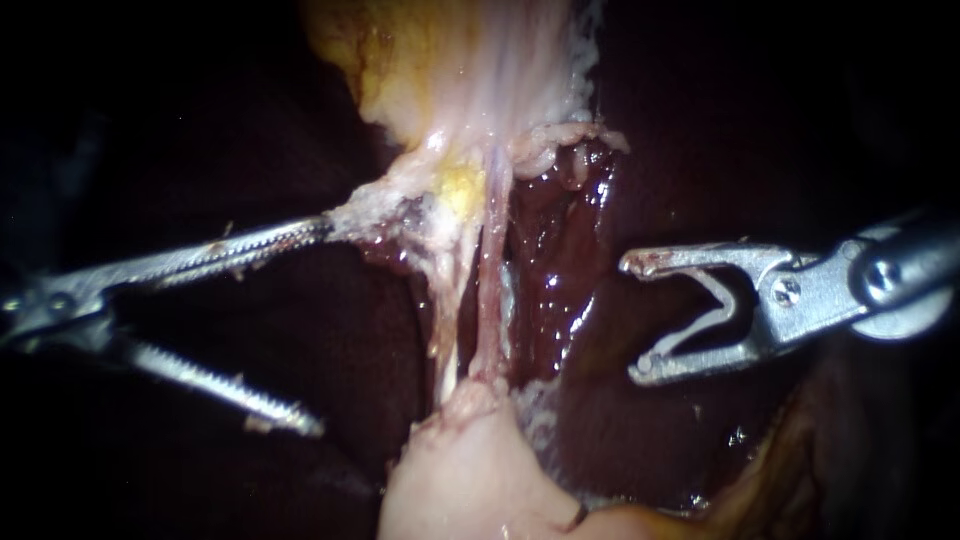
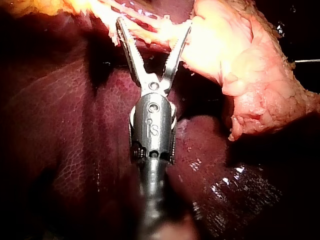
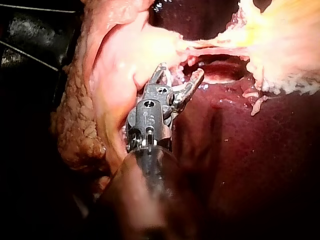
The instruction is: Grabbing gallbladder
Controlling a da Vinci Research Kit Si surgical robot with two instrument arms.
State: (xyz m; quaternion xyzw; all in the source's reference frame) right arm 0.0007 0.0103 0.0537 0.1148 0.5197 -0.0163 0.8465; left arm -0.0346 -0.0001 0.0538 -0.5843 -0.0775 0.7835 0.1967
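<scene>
Gallbladder lies pale at near centre, to the right of and nearer than the left tool, whose jaws gape wide, gripping nothing; the right tool, also open, sits well right of it.

gallbladder: cut off by endoscope view's lower edge
left instrument: shaft lost in shadow; upper jaw tip hidden against pale tissue
right instrument: shaft cropped at endoscope view's edge, blurred close to its wrist camera
liver: outer areas lost in darkness
</scene>
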